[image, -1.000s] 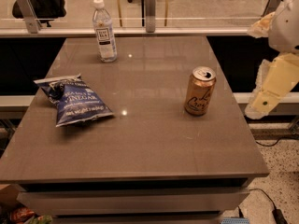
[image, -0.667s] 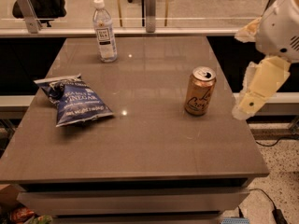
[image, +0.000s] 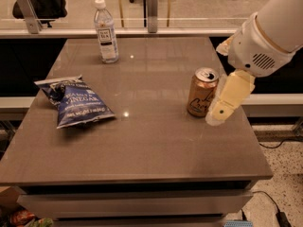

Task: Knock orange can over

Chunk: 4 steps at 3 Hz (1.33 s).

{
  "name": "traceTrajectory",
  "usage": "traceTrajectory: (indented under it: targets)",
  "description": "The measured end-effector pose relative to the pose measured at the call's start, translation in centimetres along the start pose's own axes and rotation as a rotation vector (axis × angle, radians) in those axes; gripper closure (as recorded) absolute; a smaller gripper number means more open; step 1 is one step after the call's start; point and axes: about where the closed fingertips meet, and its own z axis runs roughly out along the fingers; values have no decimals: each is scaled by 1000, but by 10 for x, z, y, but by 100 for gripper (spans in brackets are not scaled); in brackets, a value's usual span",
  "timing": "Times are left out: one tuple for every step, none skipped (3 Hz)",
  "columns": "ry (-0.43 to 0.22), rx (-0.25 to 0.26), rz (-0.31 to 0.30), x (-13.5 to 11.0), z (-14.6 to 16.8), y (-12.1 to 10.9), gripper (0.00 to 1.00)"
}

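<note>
Camera view: your gripper [image: 221, 82] hangs over the right side of the table [image: 156, 141], fingers [image: 230, 97] spread apart. One finger is right beside the upright orange can [image: 201, 92], maybe touching it.

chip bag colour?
Chip bag: dark blue, white lettering, camera view. Gripper hangs beside the orange can.

Matt plastic end effector [image: 224, 103] beside metal can [image: 201, 97]
</note>
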Motion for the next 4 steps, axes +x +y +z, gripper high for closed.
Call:
traceTrajectory:
  targets:
    - [-5, -10, 38, -1, 29, -3, 0]
    - [0, -19, 83, 4, 56, -8, 0]
    - [0, -18, 134, 14, 75, -17, 0]
    - [-2, -14, 163, 19, 80, -24, 0]
